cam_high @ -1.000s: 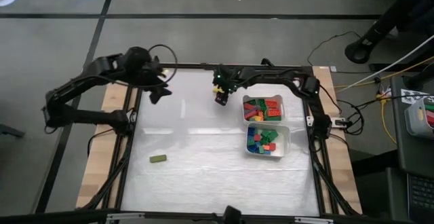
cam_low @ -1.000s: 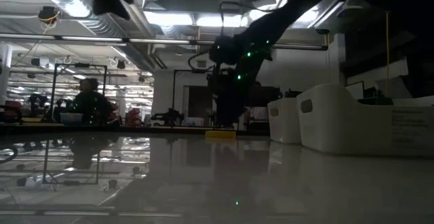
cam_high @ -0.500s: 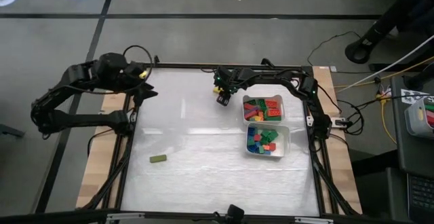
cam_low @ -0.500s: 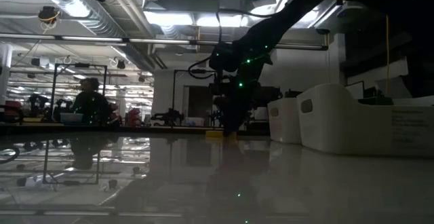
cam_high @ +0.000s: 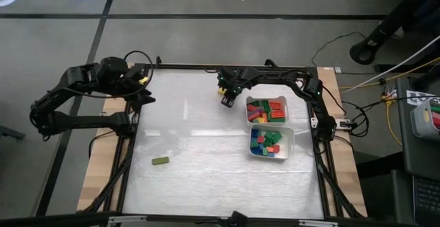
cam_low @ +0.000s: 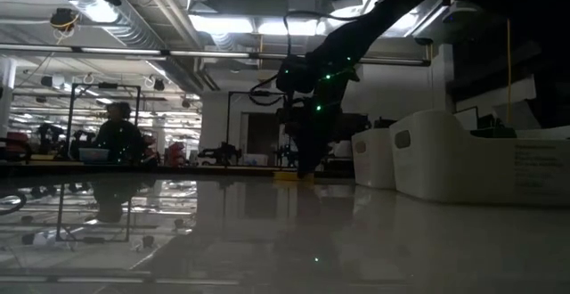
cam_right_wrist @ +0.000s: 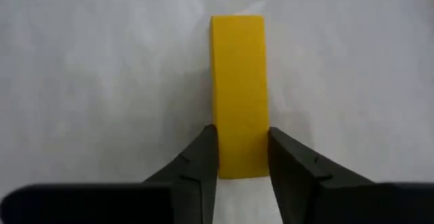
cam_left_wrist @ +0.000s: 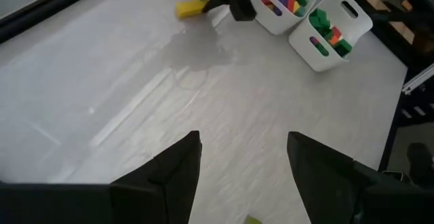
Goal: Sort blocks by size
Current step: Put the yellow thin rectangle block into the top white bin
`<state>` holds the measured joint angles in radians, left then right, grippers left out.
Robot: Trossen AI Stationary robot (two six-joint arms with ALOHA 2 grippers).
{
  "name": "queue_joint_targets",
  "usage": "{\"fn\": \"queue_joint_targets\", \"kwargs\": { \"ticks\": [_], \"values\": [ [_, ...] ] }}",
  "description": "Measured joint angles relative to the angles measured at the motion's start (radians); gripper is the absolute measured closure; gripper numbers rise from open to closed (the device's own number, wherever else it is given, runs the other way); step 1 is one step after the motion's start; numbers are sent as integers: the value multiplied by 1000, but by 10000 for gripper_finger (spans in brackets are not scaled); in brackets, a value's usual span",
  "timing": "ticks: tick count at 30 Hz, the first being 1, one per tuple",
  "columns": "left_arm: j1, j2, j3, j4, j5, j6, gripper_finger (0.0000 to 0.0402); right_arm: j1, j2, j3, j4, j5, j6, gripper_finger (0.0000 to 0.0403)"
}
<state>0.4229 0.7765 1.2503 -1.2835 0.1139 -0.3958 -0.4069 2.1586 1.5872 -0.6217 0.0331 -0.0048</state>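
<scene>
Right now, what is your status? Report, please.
Right gripper jaws closed on yellow bar, beside trays. Left gripper open, parked at table edge. Green block loose.

A plain yellow bar [cam_right_wrist: 237, 95] lies between the dark fingers [cam_right_wrist: 196, 166] of the right gripper [cam_right_wrist: 239, 157]. A green bar [cam_high: 160, 161] sits on the white table [cam_high: 206, 179]. The two white trays [cam_high: 289, 144] hold red, green, blue and orange blocks [cam_high: 267, 143].

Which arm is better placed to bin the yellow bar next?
The right. Its gripper already has a finger on each side of the yellow bar, beside the trays. The left gripper is open, back at the table's far left edge.
</scene>
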Motion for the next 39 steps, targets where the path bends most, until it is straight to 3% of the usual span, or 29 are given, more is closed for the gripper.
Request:
{"fn": "queue_joint_targets", "kwargs": {
  "ticks": [6,15,20,24,30,39],
  "values": [
    [0,0,0,0,0,17,196,2,1,146,-299,-70,0,300],
    [0,0,0,0,0,59,196,2,1,506,-789,-211,-20,294],
    [0,0,0,0,0,71,196,21,-1,625,-956,-233,-18,293],
    [0,1,0,0,0,112,196,65,-35,624,-955,-259,8,293],
    [0,3,0,-7,0,118,196,109,-109,546,-940,-192,8,293],
    [0,3,0,-22,1,113,196,105,-364,168,-952,-120,111,292]
  ]
}}
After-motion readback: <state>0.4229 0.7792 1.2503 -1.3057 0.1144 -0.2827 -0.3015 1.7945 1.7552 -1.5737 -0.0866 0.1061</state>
